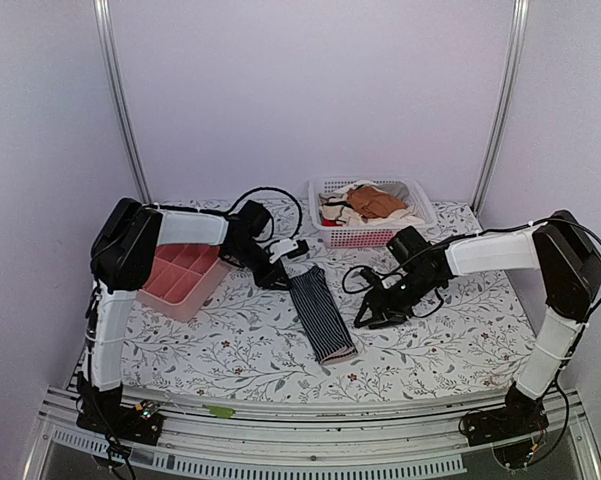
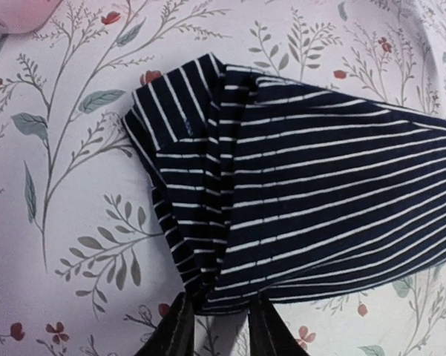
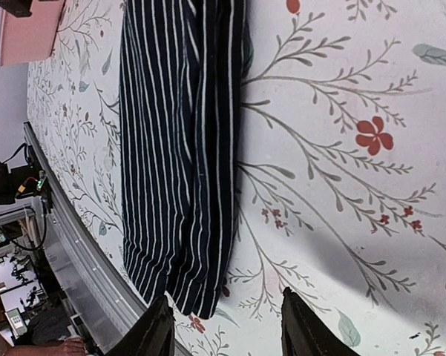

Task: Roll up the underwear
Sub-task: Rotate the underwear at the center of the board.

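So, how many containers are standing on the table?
2: a pink divided tray on the left side, and a white basket at the back, near the middle. Nothing suggests that another one is hidden.

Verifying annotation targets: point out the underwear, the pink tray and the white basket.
underwear [image 1: 321, 312], top external view, middle of the folded striped strip.
pink tray [image 1: 185, 272], top external view, on its compartment dividers.
white basket [image 1: 362, 237], top external view, on its front wall.

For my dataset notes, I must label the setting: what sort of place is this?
Probably a robot test bench staged for laundry folding: a left arm and right arm bolted to a metal rail, a flower-printed table cover, striped underwear and a white basket of clothes.
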Motion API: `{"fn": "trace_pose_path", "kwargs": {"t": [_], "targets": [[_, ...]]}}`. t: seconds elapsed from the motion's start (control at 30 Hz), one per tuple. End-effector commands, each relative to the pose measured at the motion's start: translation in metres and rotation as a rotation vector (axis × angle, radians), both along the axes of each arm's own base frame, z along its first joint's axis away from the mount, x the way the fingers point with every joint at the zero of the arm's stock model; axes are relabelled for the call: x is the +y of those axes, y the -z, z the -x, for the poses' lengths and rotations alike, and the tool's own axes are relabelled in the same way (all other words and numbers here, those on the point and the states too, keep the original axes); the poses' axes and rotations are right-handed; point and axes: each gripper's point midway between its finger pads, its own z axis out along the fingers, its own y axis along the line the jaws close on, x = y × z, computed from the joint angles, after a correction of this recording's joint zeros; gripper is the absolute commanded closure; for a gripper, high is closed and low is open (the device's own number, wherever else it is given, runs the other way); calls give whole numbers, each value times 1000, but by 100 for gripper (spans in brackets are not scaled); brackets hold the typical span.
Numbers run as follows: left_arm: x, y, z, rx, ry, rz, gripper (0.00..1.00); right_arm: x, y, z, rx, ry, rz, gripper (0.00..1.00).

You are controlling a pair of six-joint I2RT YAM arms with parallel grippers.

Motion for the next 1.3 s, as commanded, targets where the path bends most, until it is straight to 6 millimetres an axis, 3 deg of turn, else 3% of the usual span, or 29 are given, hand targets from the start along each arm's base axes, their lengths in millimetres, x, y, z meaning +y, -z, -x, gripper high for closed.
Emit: {"fn": "trace_pose_path", "kwargs": {"t": [0.0, 0.23, 0.4, 0.43, 0.53, 0.73, 0.83, 0.97, 1.07, 1.2, 1.27], "targets": [[20, 27, -8, 27, -9, -108, 72, 20, -6, 3, 72, 4, -112, 51], [43, -15, 4, 7, -23, -11, 57, 42, 9, 10, 150, -20, -177, 53], [61, -35, 42, -5, -8, 26, 53, 53, 26, 16, 184, -47, -171, 57], [62, -49, 48, -27, -2, 47, 53, 55, 28, 18, 190, -54, -175, 60], [68, -65, 69, -39, 21, 81, 54, 68, 31, 29, 204, -91, -192, 64], [76, -72, 101, -25, 50, 124, 54, 99, 30, 53, 239, -170, -239, 64], [76, -76, 118, -27, 82, 156, 55, 95, 29, 66, 260, -173, -231, 61], [73, -82, 145, -78, 166, 201, 53, 69, 10, 72, 164, -128, -200, 54], [63, -91, 161, -180, 233, 241, 50, 62, -13, 65, 59, -94, -207, 54], [51, -94, 182, -288, 312, 285, 48, 78, -40, 48, -4, -72, -276, 55], [45, -87, 192, -326, 363, 267, 48, 91, -43, 40, 1, -69, -298, 57]]}}
